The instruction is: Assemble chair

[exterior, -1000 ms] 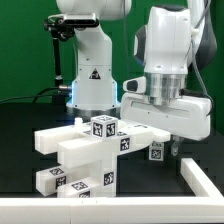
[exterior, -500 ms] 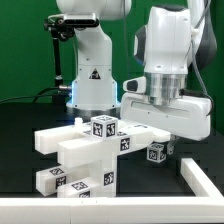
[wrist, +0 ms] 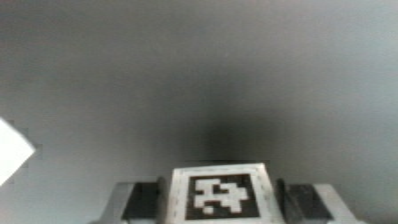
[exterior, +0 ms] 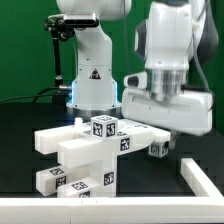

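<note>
Pincer (wrist: 217, 205) clamped on small tagged block (exterior: 158, 148), held beside stacked chair pieces (exterior: 85, 150), above black surface (exterior: 150, 190), white border rail (exterior: 205, 178) nearby.

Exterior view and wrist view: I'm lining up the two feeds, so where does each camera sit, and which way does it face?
Exterior view: low, off the arm, facing the robot base across the table; shows the chair assembly, the gripper and a tagged chair piece.
Wrist view: on the wrist, looking along the gripper at the dark table; the finger tips show.
Shared: the tagged chair piece between the fingers.
</note>
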Robot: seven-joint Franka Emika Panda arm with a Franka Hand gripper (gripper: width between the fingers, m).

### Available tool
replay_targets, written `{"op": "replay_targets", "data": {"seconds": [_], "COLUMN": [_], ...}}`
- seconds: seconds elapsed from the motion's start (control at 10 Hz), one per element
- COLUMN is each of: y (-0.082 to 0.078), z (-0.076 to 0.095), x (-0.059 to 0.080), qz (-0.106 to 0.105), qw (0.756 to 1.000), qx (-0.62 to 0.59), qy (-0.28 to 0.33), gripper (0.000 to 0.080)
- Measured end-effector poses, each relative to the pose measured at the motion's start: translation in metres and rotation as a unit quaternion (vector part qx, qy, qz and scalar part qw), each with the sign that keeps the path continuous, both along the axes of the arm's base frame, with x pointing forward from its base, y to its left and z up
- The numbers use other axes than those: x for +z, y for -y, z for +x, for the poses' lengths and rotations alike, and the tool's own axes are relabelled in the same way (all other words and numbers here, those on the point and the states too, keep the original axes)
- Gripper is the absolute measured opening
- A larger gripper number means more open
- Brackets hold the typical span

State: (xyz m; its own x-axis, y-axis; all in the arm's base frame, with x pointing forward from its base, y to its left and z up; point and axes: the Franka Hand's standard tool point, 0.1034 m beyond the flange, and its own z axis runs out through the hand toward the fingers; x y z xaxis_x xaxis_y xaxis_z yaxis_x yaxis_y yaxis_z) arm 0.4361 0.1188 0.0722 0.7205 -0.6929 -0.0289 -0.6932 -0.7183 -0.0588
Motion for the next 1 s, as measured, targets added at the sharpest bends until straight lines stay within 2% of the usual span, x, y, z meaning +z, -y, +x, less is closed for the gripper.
{"op": "replay_targets", "data": {"seconds": [0.1,0.2,0.3,0.4,0.5,0.6,0.7,1.0], "y": [0.007,0.022,0.044,0.065,0.074,0.066,0.054,0.057], "z": [-0.003,0.000,0.007,0.020,0.039,0.046,0.042,0.042], "x": [0.023,0.051,0.078,0.094,0.099,0.092,0.074,0.075], "qz": [0.016,0.035,0.042,0.042,0.034,0.025,0.015,0.015], "qw": [1.000,0.999,0.999,0.999,0.999,0.999,0.999,0.999], "qx": [0.004,0.013,0.013,0.031,0.041,0.042,0.037,0.040], "qy": [-0.007,-0.014,-0.008,-0.001,0.010,0.009,0.006,0.003], "gripper": [0.0284,0.0284,0.0284,0.0284,0.0284,0.0284,0.0284,0.0284]}}
